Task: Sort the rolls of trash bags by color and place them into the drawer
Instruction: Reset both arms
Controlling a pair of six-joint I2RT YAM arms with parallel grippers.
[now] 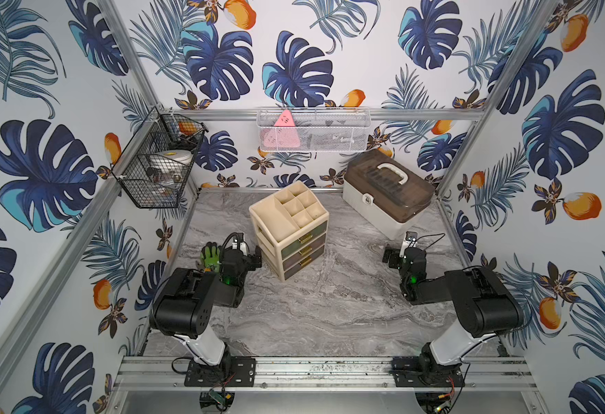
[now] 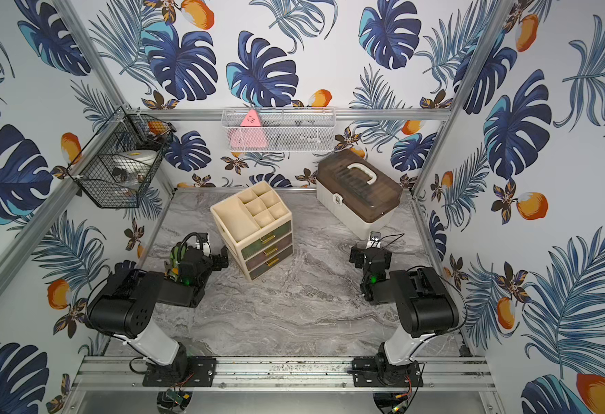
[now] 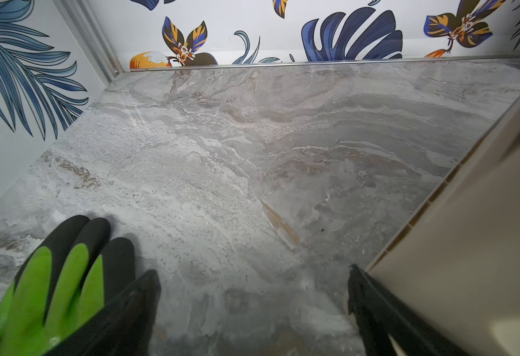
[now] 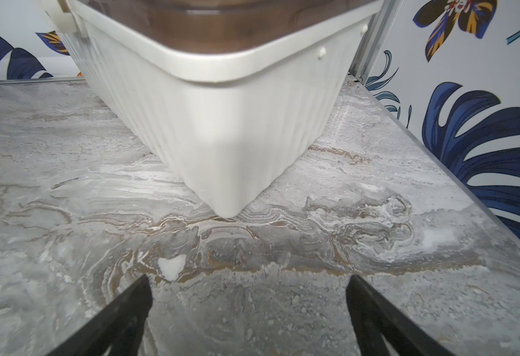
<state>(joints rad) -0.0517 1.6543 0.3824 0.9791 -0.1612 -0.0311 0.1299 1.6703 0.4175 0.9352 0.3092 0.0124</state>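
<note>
Rolls of trash bags show nowhere, neither on the grey surface nor in a tool. The drawer unit has all three drawers shut, so the sorting is either finished or not begun; I cannot tell which. The left tool and right tool both stand spread wide and empty.

Both arms are black, each with a white lower link on a black base plate. A green light glows near each wrist.
</note>
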